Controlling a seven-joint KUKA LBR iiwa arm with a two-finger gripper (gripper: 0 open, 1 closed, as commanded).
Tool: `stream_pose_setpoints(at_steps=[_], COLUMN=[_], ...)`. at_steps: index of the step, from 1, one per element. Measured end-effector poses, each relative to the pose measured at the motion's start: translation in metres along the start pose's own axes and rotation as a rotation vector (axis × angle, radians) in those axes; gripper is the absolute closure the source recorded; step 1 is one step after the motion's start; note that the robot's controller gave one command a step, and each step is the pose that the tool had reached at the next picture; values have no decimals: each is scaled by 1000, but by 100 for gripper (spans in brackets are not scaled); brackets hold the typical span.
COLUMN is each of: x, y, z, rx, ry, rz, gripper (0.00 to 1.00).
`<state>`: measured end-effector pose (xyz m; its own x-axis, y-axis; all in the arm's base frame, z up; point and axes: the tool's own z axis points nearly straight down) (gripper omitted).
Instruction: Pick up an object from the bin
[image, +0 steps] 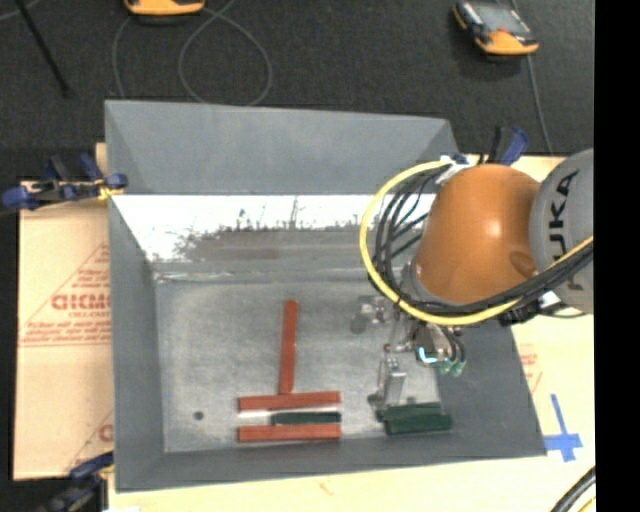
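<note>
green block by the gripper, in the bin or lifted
Lifted: the green block is held off the bin's floor, at the gripper's fingertips.

I saw a dark green rectangular block (415, 421) by the grey metal bin's (250, 160) front-right corner, with red-brown flat sticks (289, 345) to its left.

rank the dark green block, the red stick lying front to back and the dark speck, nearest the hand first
1. dark green block: front right, in the hand
2. red stick: centre
3. dark speck: front left
</note>
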<state>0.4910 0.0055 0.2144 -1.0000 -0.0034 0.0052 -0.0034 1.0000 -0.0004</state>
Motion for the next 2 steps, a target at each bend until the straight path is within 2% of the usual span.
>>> stream_pose_setpoints(at_steps=[1,2], x=[9,5], y=[8,52], z=[101,142], rx=[2,3], ry=[1,-19], rz=[-37,-306], gripper=[0,0])
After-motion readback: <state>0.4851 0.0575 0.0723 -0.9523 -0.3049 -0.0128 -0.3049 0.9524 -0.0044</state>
